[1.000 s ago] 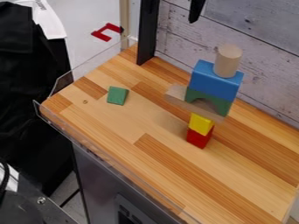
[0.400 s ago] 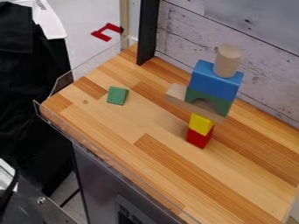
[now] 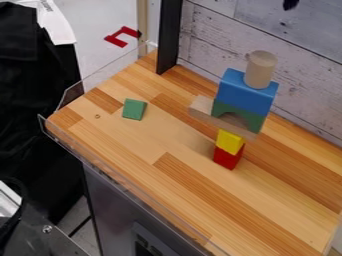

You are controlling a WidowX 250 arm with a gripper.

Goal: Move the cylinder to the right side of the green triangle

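Observation:
At the top edge, right of centre, a small black part of my gripper (image 3: 290, 4) shows, above and to the right of the cylinder in the view and apart from it. The pale wooden cylinder (image 3: 260, 69) stands upright on the blue block (image 3: 246, 92), at the top of a block stack. The green piece (image 3: 134, 109), which looks like a wedge or triangle, lies by itself on the left part of the wooden table, left of the stack.
Under the blue block come a green arch (image 3: 238, 117), a beige plank (image 3: 206, 111), a yellow block (image 3: 230, 141) and a red block (image 3: 227, 158). A black post (image 3: 169, 37) rises at the back edge. A clear low barrier borders the table's left and front.
My gripper was at the top edge left of the cylinder, then out of sight, and now shows farther right. The blocks have not moved. A dark cable at the lower left has shifted slightly.

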